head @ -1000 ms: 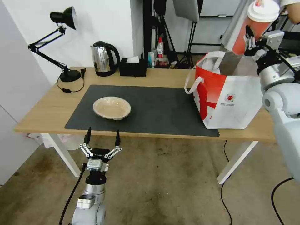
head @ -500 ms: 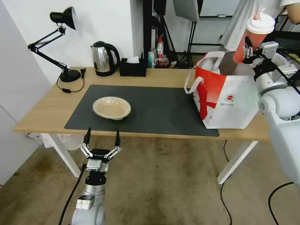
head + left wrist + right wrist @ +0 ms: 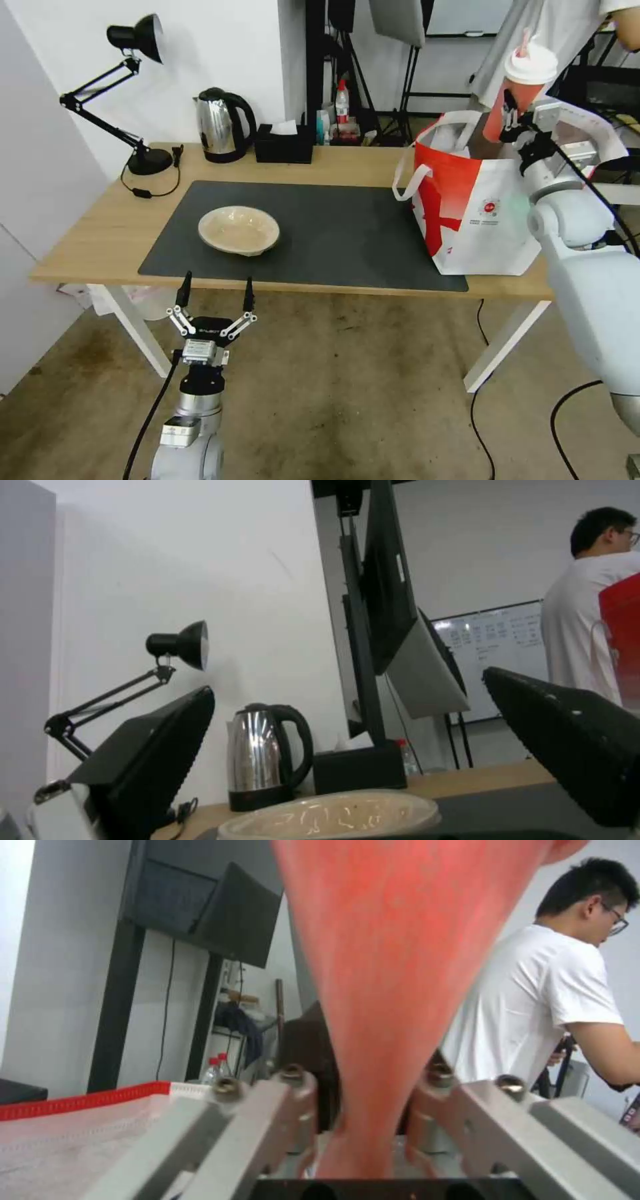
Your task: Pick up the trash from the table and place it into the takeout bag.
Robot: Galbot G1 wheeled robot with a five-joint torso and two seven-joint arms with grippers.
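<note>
The takeout bag (image 3: 490, 220) hides its own contents behind its near wall. The red drink cup's (image 3: 519, 90) base is covered by the right gripper (image 3: 512, 127); up close from the right wrist the cup is a red blur, its lid cut off.
</note>
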